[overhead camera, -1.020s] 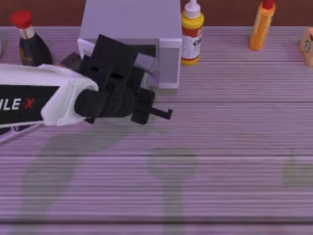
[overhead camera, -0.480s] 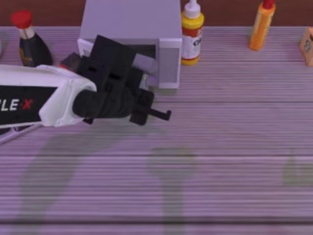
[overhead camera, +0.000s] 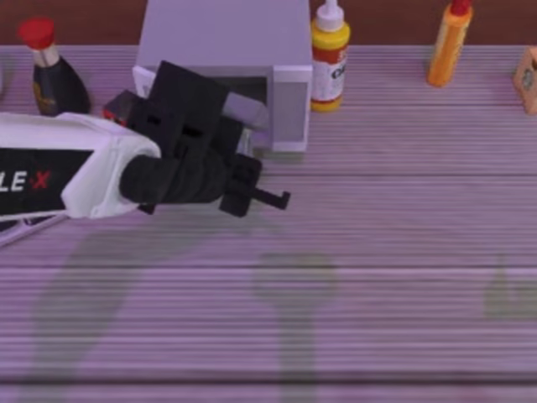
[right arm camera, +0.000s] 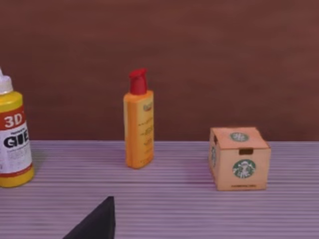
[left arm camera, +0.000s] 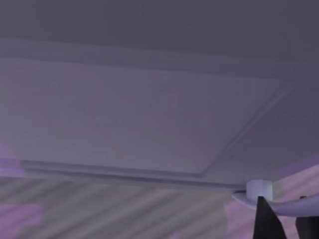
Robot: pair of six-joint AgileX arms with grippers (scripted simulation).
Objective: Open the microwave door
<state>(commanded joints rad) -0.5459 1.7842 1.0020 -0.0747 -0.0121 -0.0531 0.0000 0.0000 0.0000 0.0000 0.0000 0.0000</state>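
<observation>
The pale grey-white microwave (overhead camera: 222,34) stands at the back of the table, left of centre. Its control strip (overhead camera: 289,105) faces front. The microwave door (overhead camera: 144,80) is ajar, swung out from the front, and the dark inside (overhead camera: 247,84) shows behind it. My left gripper (overhead camera: 197,126) hangs black over the door and hides most of it. In the left wrist view the door panel (left arm camera: 129,109) fills the picture, and my left gripper (left arm camera: 286,224) sits at its lower corner, fingers close together on the door's edge. My right gripper (right arm camera: 97,221) is parked off the top view.
A dark bottle with a red cap (overhead camera: 52,75) stands left of the microwave. A yellow glue bottle (overhead camera: 329,59) stands close against its right side. Farther right are an orange bottle (overhead camera: 449,42) and a small carton box (overhead camera: 527,80). Open tabletop (overhead camera: 377,277) lies in front.
My left arm has slid a little to the left and the door's free edge has come with it, so the door stands slightly wider. The right arm has not moved.
</observation>
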